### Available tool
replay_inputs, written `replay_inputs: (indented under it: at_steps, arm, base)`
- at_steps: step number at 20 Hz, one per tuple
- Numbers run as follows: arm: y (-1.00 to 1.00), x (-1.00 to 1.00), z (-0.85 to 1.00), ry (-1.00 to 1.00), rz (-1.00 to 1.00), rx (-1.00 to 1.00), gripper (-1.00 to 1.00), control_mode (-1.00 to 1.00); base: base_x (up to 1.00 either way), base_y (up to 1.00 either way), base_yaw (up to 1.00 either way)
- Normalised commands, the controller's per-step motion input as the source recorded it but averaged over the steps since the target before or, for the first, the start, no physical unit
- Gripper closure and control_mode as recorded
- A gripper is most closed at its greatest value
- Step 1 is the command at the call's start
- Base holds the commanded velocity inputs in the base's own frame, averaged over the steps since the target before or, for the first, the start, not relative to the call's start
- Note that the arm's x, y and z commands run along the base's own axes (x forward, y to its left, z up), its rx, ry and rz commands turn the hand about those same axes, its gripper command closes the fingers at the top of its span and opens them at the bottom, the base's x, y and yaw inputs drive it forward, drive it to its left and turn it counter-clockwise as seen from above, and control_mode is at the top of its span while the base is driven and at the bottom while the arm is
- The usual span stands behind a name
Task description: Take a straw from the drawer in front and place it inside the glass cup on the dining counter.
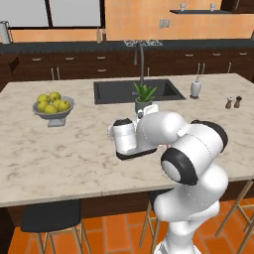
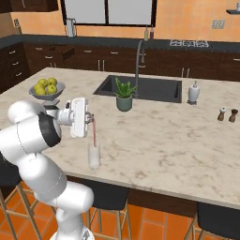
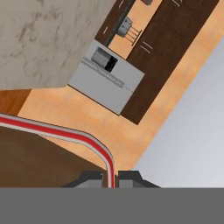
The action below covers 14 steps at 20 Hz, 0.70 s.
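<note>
Fingers [image 2: 89, 117] clenched on the thin pink-red straw [image 2: 94, 133], which hangs straight over the small clear glass cup [image 2: 94, 156] on the beige marble tabletop [image 2: 164, 140]. Placing step now; next I'd lower it inside, then release.

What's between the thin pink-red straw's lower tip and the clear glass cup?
Nothing: in the right base view the pink-red straw hangs straight over the clear glass cup, its tip at the rim.

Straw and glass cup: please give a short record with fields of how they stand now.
tool: shut on the straw
straw: pink-red, hangs down from the tool, lower end at the mouth of the glass cup
glass cup: upright, near the front edge of the dining counter
near it: potted plant, fruit bowl
</note>
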Motion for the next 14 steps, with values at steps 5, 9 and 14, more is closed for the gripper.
replay_inputs:
  at_steps: [5,9,14]
  arm:
    - [0.00,-0.14,-0.08,0.00,0.00,0.00,1.00,-1.00]
    - [0.00,-0.46,-0.08,0.00,0.00,0.00,1.00,-1.00]
    - [-0.03,-0.08,-0.13,0.00,0.00,0.00,1.00,-1.00]
  base:
    - [0.00,0.00,0.00]
    - [0.00,0.00,0.00]
    - [0.00,0.00,0.00]
